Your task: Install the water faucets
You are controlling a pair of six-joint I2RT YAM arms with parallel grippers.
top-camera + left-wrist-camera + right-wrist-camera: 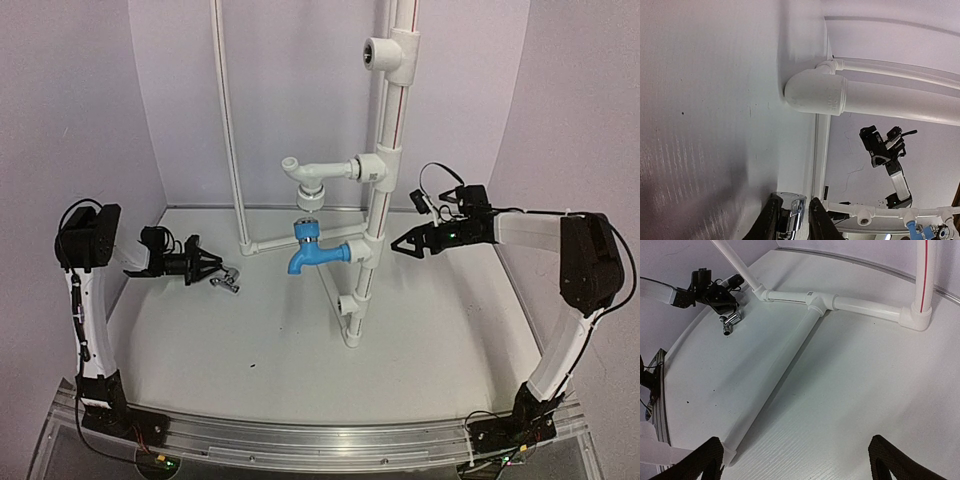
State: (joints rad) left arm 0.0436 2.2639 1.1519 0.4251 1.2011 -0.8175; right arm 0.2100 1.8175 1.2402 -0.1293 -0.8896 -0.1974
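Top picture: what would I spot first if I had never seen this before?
The bright blue tap jumps out, screwed onto the tall white pipe stand in the middle of the table. To its left, the left pincer grips a small shiny silver tap. On the right, the right pincer hangs open beside that stand.

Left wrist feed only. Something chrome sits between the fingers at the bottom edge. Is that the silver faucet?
Observer: Yes. Top view shows the left end effector shut on the silver faucet, at the left of the table, apart from the riser.
Operator: Any free port on the riser?
Observer: The top tee, well above the blue tap, shows an open port.
Operator: Right arm?
Observer: Right wrist view shows the right end effector open and empty.
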